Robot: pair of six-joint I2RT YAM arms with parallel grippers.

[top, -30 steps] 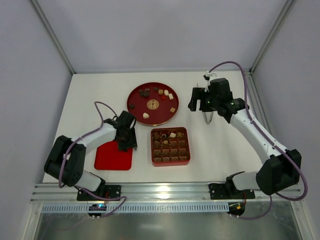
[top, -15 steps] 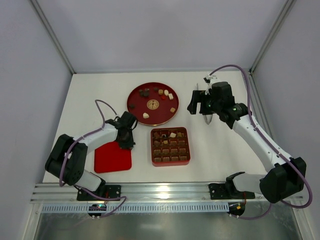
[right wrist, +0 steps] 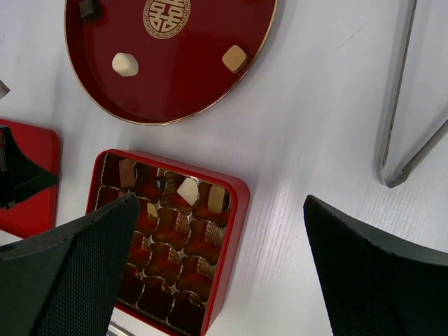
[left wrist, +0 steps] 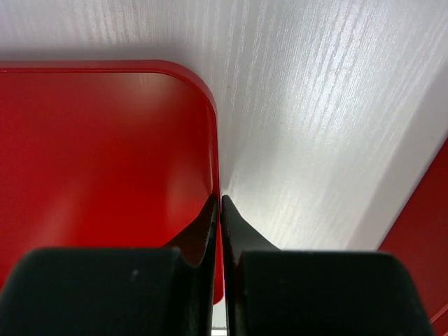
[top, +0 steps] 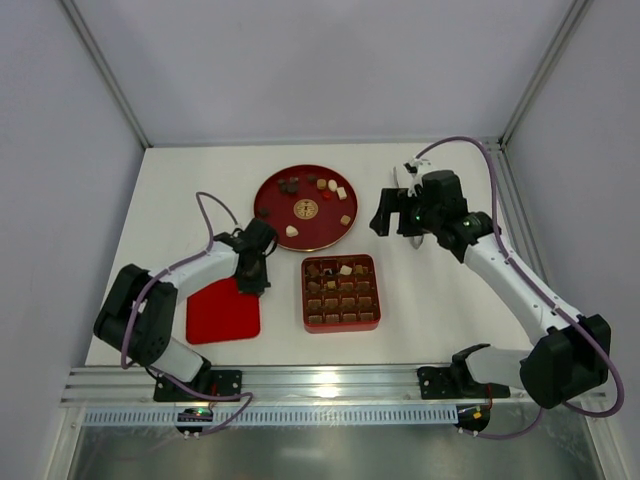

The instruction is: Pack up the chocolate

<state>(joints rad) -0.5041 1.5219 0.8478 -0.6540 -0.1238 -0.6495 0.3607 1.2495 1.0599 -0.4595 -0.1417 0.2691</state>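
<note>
Several chocolate pieces (top: 291,231), dark, light brown and cream, lie on the round red plate (top: 268,218); the right wrist view shows a cream one (right wrist: 125,64) and a tan cube (right wrist: 234,58). A few pieces (right wrist: 187,190) sit in the top rows of the square red box (top: 341,326). My left gripper (top: 252,285) is shut on the right edge of the flat red lid (top: 222,312), whose rim (left wrist: 215,161) runs between the touching fingertips (left wrist: 219,201). My right gripper (top: 410,215) hovers wide open right of the plate, above the box's right rim (right wrist: 238,210), holding nothing.
The box's brown grid (right wrist: 168,273) has many empty cells. The red box's side (left wrist: 427,231) shows at the right of the left wrist view. Metal frame posts (right wrist: 399,105) stand at the table's right edge. Both arm bases are bolted at the near rail (top: 330,385).
The left gripper has closed on the lid's edge, and the lid has swung slightly and shifted. The right gripper has opened wider and drifted a little toward the near rail.
</note>
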